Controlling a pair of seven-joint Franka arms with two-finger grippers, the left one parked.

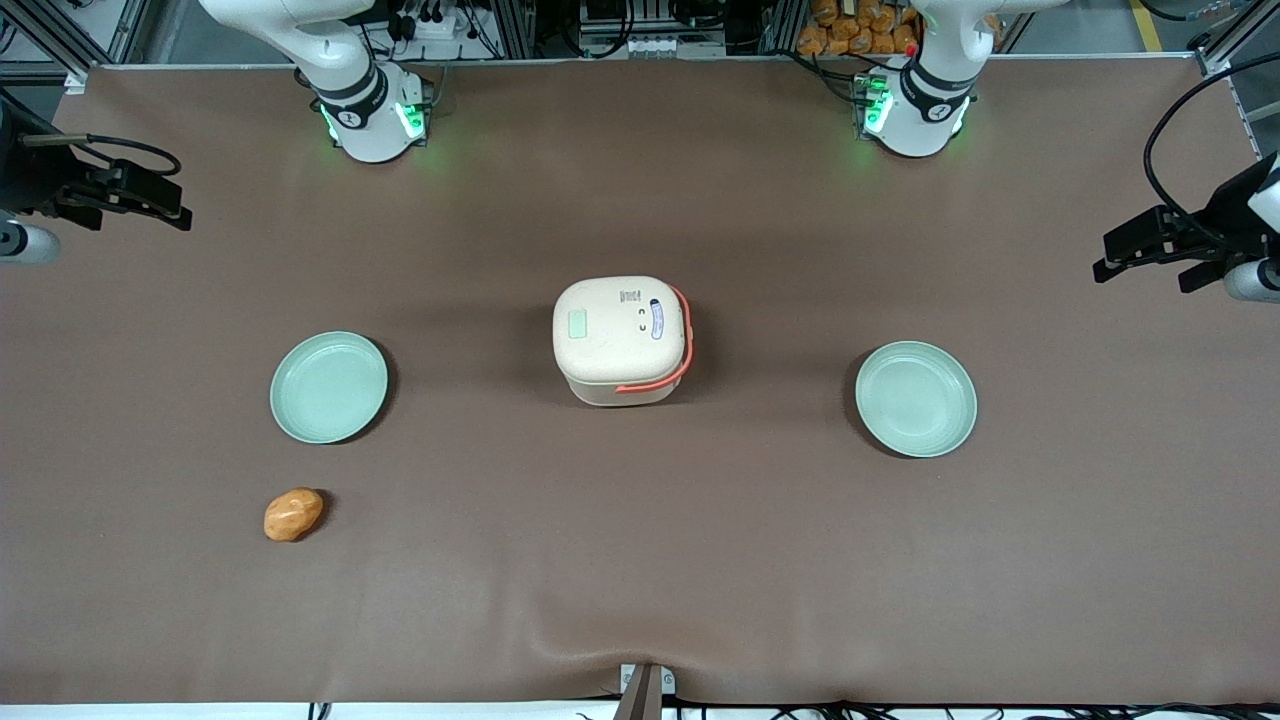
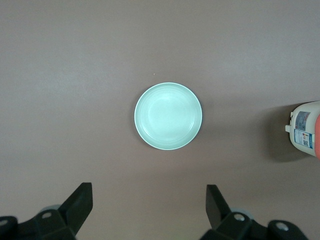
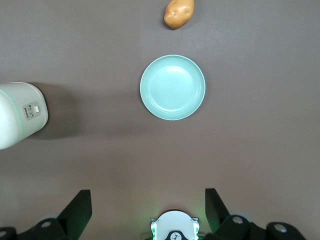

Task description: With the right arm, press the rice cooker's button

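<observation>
1. I read the fingers as spread wide with nothing between them: in the right wrist view the two black tips sit well apart over bare brown mat.
2. The gripper hangs high at the working arm's end of the table, close to that end's edge and well apart from the rice cooker. It touches nothing.
3. The right arm rises from its base near the table's edge farthest from the front camera and leaves the frame; only the wrist and gripper come back into sight. The wrist camera looks straight down, so I judge the hand points downward.
4. Directly under the gripper lies a pale green plate, with a potato near it, nearer the front camera. A second plate sits toward the parked arm's end.
5. The rice cooker stands at the table's middle, lid shut, orange handle folded down. The button is on the cream lid, at the edge facing the working arm.
6. Step in hand, as I judge it: the approach has not begun; the press is undone.
7. Next move calls for travelling inward over the plate, bringing the fingers together, centring one tip above the button, then a short straight descent. Risk: landing on the lid beside it.
</observation>
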